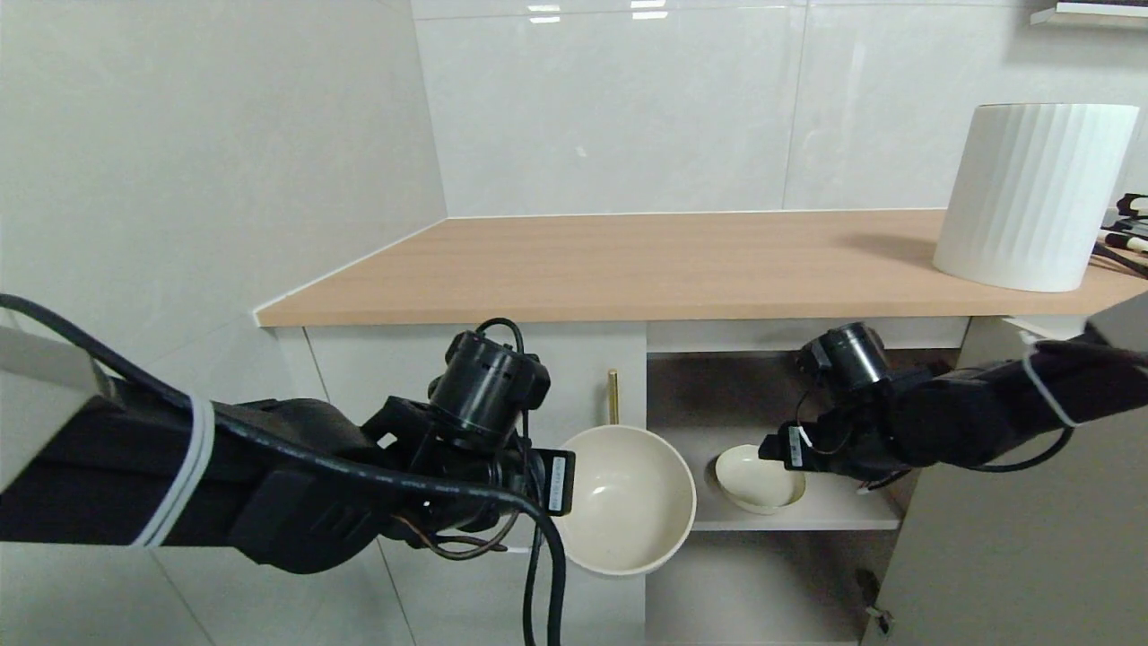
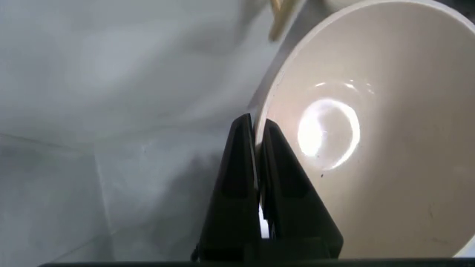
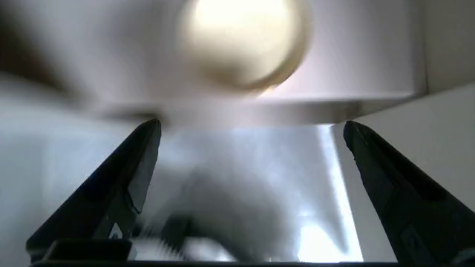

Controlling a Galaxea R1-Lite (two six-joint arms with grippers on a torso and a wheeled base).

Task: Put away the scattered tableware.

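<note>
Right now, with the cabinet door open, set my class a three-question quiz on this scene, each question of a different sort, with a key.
1. True or false: the left gripper is shut on the rim of the large cream bowl.
2. Where is the small cream bowl? A in the left gripper; B on the cabinet shelf; C inside the large cream bowl.
3. Fill in: the right gripper is ___ (open or shut).
Key: 1 true; 2 B; 3 open.

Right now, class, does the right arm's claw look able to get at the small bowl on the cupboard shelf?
Probably yes. The right claw is open just beside the small bowl on the shelf, the cupboard door stands open, and nothing lies between them.
</note>
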